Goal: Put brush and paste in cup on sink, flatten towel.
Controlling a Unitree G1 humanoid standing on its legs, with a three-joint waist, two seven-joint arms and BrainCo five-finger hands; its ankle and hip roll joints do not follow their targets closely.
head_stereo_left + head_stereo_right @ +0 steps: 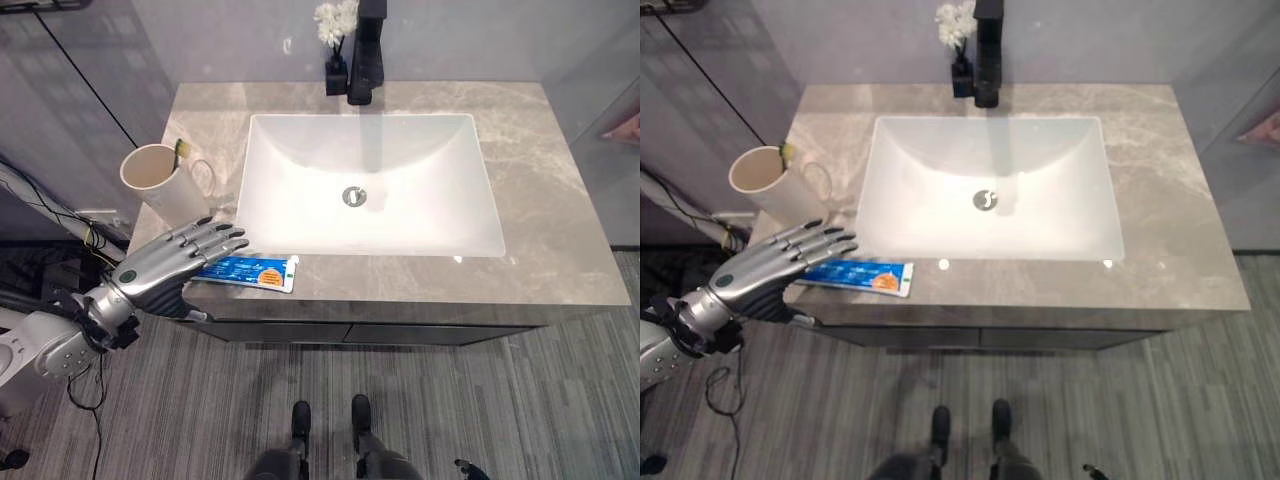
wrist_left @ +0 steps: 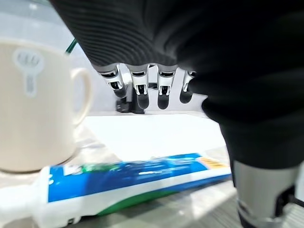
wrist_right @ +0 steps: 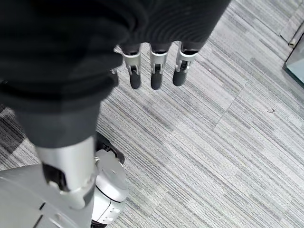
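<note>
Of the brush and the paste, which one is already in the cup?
The brush: it stands in the cup. The paste lies flat on the counter's front edge, under the open left hand.

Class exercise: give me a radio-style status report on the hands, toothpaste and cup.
Left hand open, over toothpaste tube flat on counter. Right hand open, idle over floor. Brush handle in cup. Path clear.

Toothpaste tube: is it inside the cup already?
No, the toothpaste tube lies flat on the counter beside the cup, under the left hand.
</note>
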